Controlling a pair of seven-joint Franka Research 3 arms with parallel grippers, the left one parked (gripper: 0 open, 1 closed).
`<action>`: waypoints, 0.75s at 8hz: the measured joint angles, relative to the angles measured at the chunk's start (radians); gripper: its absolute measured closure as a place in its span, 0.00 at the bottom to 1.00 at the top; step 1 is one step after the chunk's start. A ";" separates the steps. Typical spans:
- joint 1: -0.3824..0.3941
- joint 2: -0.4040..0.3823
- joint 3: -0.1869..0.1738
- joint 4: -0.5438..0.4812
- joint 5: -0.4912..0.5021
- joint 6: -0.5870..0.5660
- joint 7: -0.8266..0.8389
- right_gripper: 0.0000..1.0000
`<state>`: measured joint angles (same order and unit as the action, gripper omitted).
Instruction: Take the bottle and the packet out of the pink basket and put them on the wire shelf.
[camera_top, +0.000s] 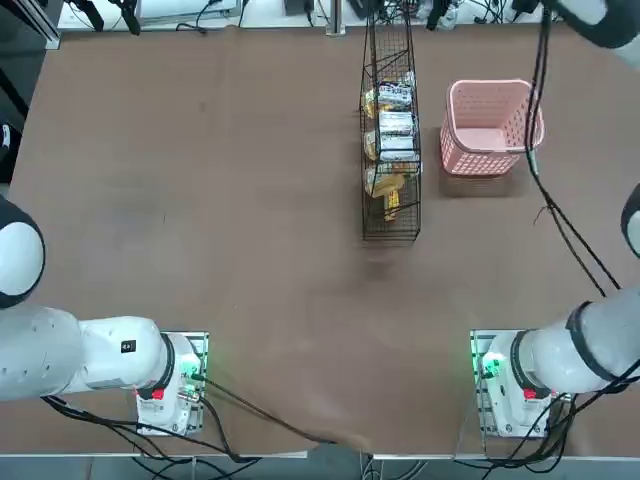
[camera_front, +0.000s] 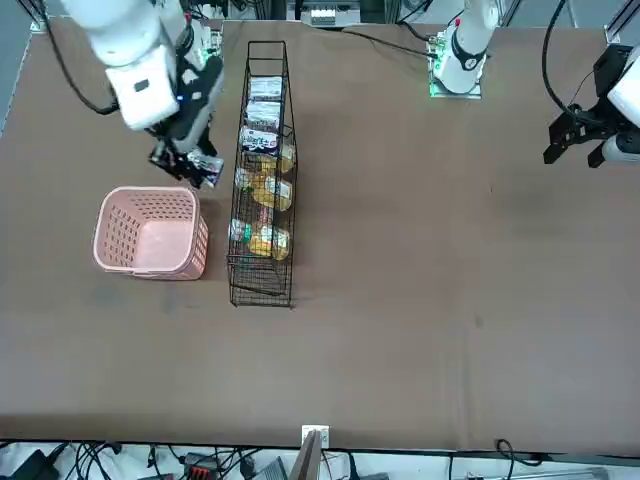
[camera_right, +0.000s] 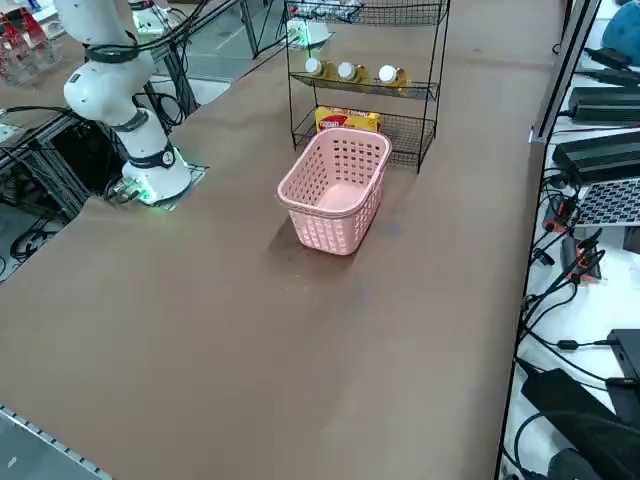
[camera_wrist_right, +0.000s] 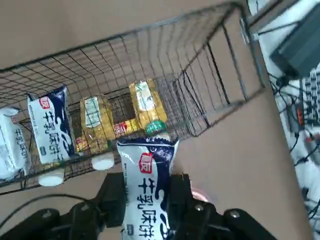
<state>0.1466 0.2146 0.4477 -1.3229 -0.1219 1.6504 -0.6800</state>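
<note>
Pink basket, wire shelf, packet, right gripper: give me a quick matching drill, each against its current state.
Things:
1. pink basket
2. wire shelf
3. packet
4. right gripper

States:
A. holds bottles and packets
B. pinched between two fingers
C. nothing inside
D. raised between basket and shelf, shut

Pairs: 1-C, 2-A, 3-B, 4-D

Pink basket (camera_front: 148, 232) upright, empty, on table's right side, beside wire shelf (camera_front: 262, 170). Packet (camera_wrist_right: 148, 186), white w/ dark-blue print, pinched in right gripper (camera_wrist_right: 147, 197) above table by shelf. Amber bottles on shelf.
</note>
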 joint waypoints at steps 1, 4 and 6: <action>0.007 0.011 0.024 0.000 -0.015 0.019 -0.009 0.56; 0.013 0.038 0.045 0.000 -0.020 0.072 -0.088 0.56; 0.013 0.065 0.052 0.000 -0.020 0.093 -0.122 0.56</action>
<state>0.1601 0.2792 0.4993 -1.3227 -0.1418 1.7439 -0.8019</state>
